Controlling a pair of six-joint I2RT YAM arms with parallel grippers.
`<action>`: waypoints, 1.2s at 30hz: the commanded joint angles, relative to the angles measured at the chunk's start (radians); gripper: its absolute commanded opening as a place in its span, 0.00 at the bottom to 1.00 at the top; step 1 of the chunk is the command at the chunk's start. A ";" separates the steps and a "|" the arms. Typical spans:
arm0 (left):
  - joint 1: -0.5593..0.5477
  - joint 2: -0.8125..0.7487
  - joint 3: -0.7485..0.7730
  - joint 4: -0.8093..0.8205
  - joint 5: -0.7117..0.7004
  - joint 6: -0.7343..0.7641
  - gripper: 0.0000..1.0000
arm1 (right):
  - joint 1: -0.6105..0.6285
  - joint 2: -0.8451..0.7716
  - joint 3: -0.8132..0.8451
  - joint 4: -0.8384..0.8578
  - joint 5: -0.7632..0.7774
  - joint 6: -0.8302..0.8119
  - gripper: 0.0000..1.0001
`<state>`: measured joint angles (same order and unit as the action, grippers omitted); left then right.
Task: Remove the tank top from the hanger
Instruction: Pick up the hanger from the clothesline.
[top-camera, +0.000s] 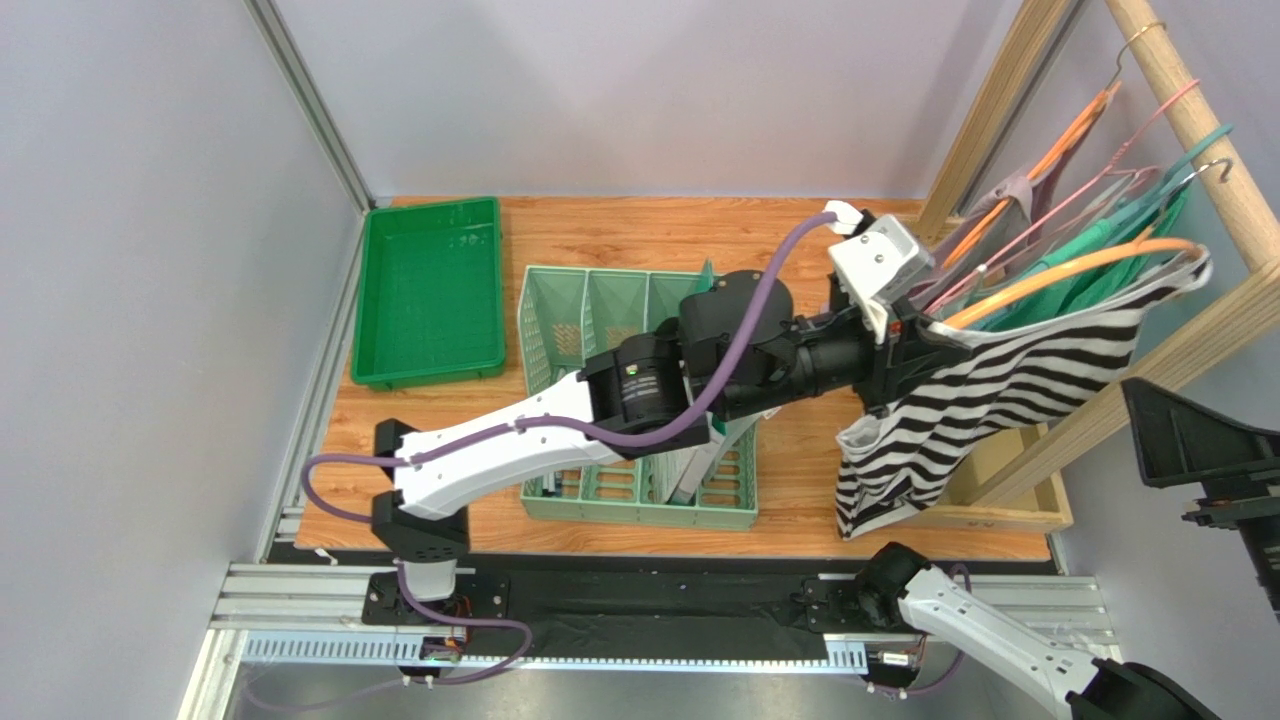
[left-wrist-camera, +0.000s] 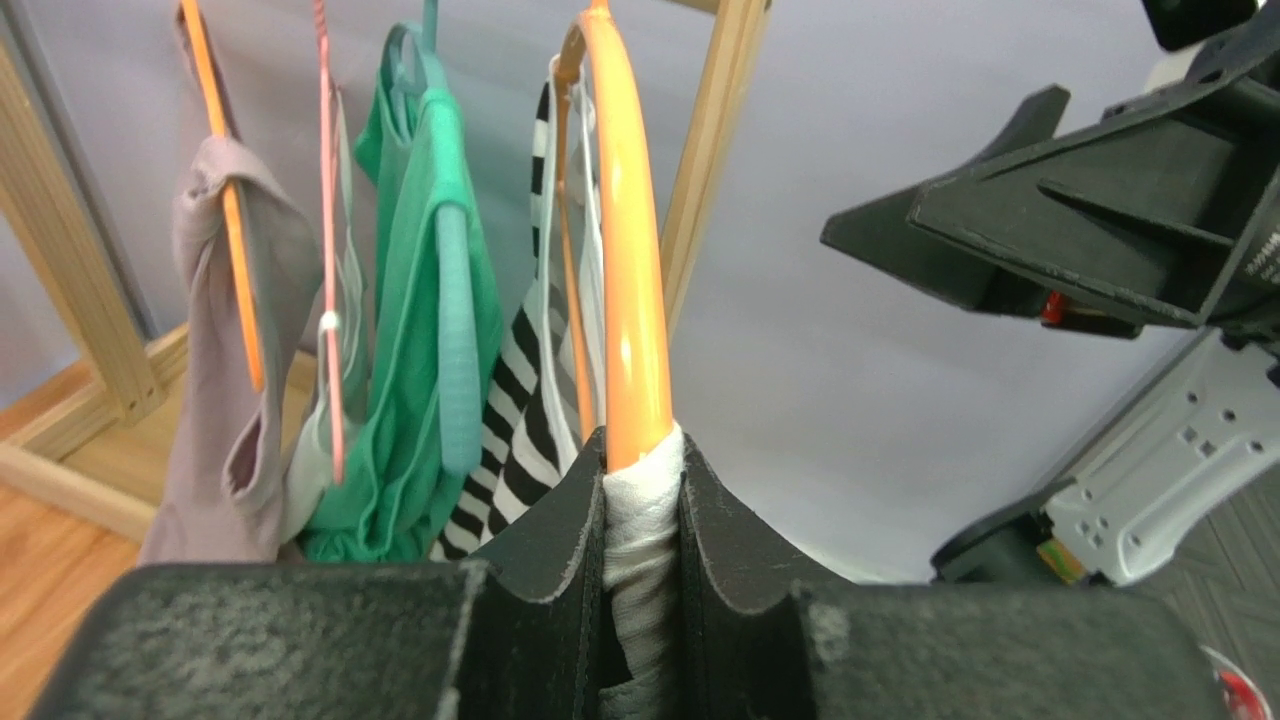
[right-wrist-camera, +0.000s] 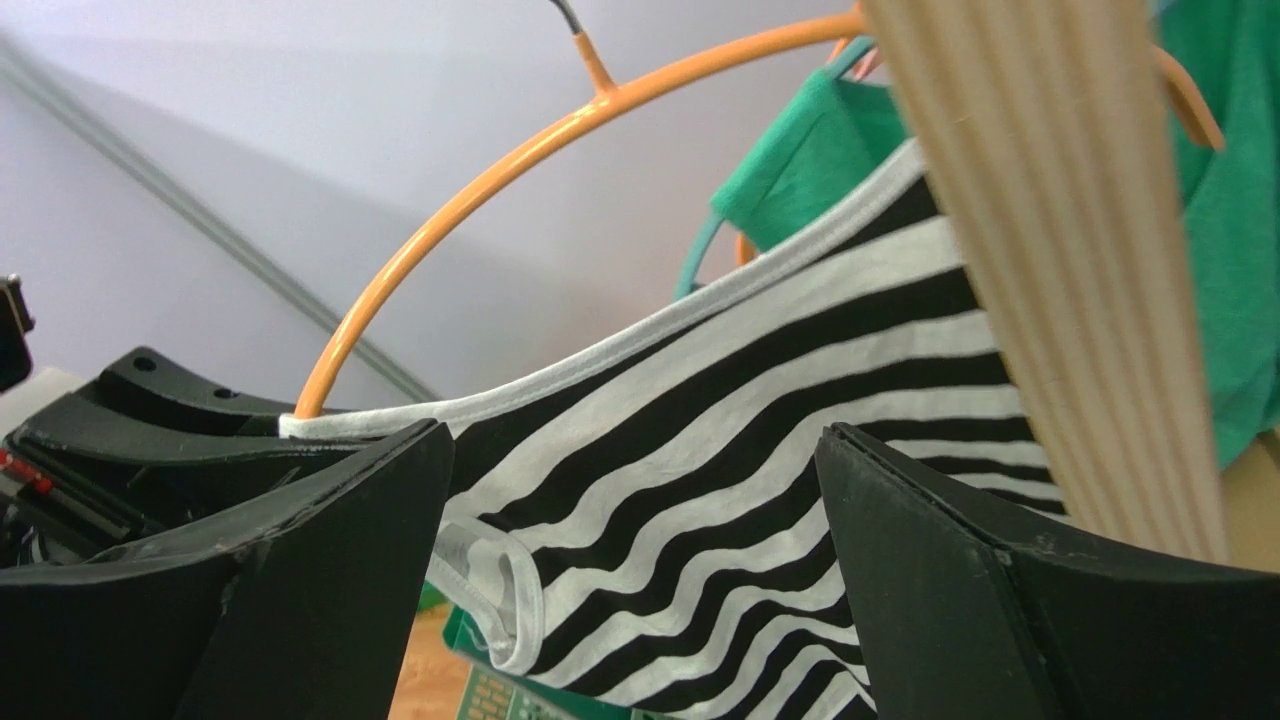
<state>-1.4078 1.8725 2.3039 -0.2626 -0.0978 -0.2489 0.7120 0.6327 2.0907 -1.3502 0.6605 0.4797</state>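
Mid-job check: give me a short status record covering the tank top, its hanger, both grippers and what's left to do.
tank top: black-and-white striped, draped on the orange hanger
hanger position: at the wooden rack, beside a green garment
left gripper: shut on the tank top's white strap, right at the hanger's end
right gripper: open, facing the striped fabric, holding nothing
remaining: the top is not yet off the hanger
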 joint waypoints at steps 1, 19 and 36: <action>-0.011 -0.170 -0.116 -0.007 0.001 -0.006 0.00 | 0.000 -0.010 -0.044 -0.155 -0.185 -0.047 1.00; -0.011 -0.736 -0.616 -0.122 0.063 -0.141 0.00 | 0.000 0.050 -0.181 0.017 -0.533 -0.115 1.00; -0.011 -0.845 -0.678 -0.202 -0.129 -0.176 0.00 | 0.001 0.367 0.031 0.192 -0.713 -0.036 0.93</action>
<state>-1.4139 1.0084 1.5791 -0.4797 -0.1051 -0.4076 0.7120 0.9115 2.0247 -1.1759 -0.0723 0.4171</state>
